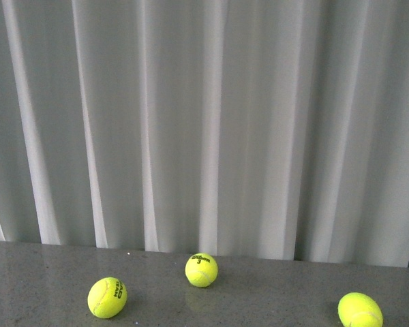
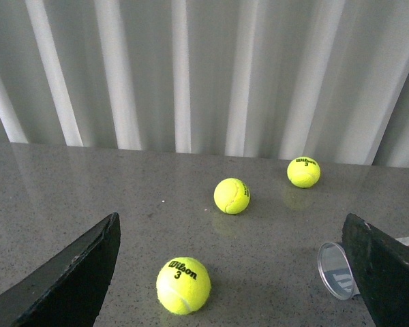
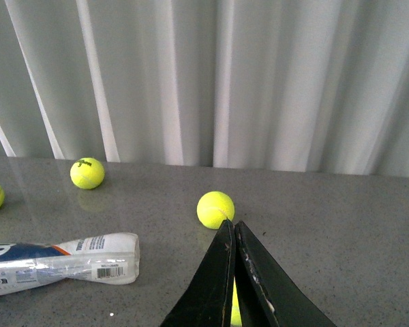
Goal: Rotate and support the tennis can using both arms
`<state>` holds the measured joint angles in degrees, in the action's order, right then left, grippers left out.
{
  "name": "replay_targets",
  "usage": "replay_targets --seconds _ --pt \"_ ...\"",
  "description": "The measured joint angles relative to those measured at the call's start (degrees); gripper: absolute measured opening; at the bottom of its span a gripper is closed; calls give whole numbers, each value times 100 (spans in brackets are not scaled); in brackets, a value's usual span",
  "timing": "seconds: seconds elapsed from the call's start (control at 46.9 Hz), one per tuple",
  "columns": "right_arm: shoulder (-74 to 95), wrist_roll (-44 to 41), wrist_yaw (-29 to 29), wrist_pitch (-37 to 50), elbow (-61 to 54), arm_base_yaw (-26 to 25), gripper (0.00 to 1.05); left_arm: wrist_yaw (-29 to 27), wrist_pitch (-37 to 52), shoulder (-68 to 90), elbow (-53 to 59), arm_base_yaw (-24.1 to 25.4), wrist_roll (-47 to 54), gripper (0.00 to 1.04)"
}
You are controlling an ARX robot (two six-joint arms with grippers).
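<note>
The tennis can (image 3: pixel 68 262) lies on its side on the grey table, clear with a white barcode label and some blue towards its far end. My right gripper (image 3: pixel 232 223) is shut, apart from the can and off to its side. A thin yellow sliver shows behind the closed jaws. In the left wrist view the can's open silvery mouth (image 2: pixel 335 270) sits just inside one finger (image 2: pixel 385 272) of my open left gripper (image 2: pixel 232 225). Nothing is held between those jaws. Neither arm nor the can shows in the front view.
Three yellow tennis balls lie loose on the table (image 1: pixel 273 300): one (image 1: pixel 107 297) at the left, one (image 1: pixel 201 270) in the middle, one (image 1: pixel 360 310) at the right. A Wilson ball (image 2: pixel 183 285) lies between my left jaws. A white curtain (image 1: pixel 204 122) hangs behind the table.
</note>
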<state>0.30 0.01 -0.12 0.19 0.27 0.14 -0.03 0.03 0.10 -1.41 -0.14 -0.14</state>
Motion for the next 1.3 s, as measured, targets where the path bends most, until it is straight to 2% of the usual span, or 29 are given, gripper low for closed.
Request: replay_targets --seconds 0.107,0.213,0.426,0.596,1.15,1.193,1.214,1.257,1.299 --pt "2 -7 0 -11 0 0 5 0 0 -2 0 0 0 98" --pt "0 -4 0 -11 0 0 24 0 0 -2 0 0 0 98" --pt "0 -4 0 -11 0 0 72 0 0 -2 0 0 0 98" --pt "0 -4 0 -11 0 0 98 0 0 -2 0 0 0 98" --pt "0 -4 0 -11 0 0 98 13 -118 87 -33 2 -98 98" --pt "0 -2 2 -11 0 0 98 286 -713 640 -317 74 -629 98" --pt "2 -4 0 -11 0 0 98 551 -678 1220 -476 151 -1064 98" --pt "-7 -4 -2 -11 0 0 98 957 -166 2297 -713 299 -1499 98" --pt "-7 -4 0 -13 0 0 98 1510 811 3576 -968 474 -1744 98"
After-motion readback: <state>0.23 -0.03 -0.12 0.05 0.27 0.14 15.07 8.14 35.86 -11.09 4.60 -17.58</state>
